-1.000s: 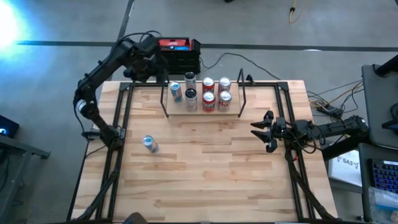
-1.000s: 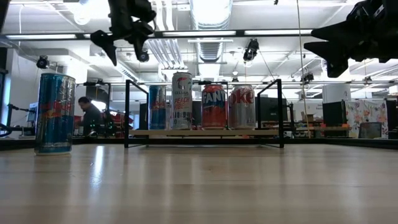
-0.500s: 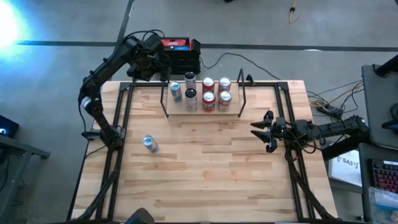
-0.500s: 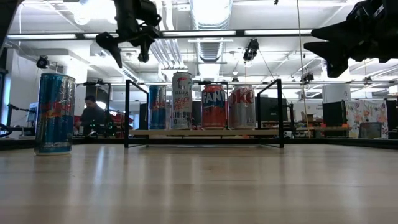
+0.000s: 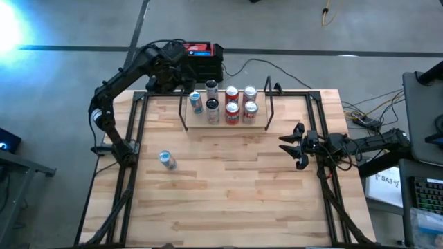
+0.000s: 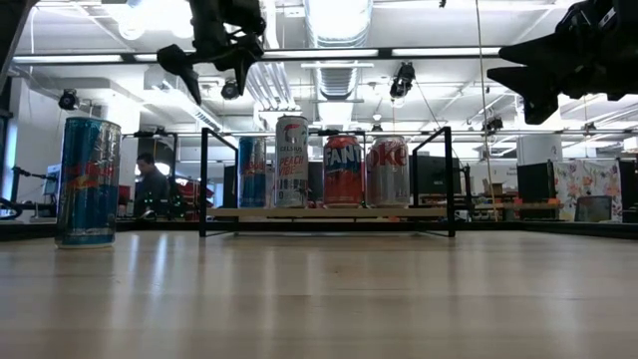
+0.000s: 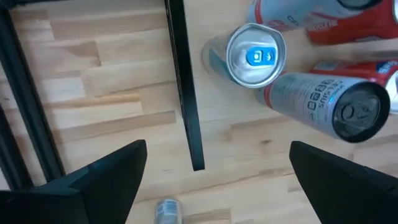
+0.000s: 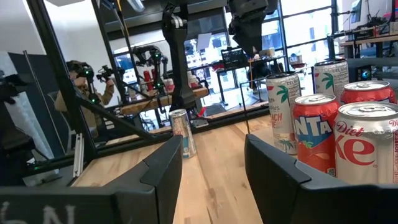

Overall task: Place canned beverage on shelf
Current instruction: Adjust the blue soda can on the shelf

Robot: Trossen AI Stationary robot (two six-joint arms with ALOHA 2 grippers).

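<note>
- The shelf sits at the far middle of the table with seven cans on it, including a blue one at its left end and an orange Fanta.
- One tall blue can stands alone on the table, well apart from the shelf on the left side.
- The left gripper hangs up high just past the shelf's left end, fingers spread wide, holding nothing.
- The right gripper hovers at the table's right edge, partly open and empty.
</note>
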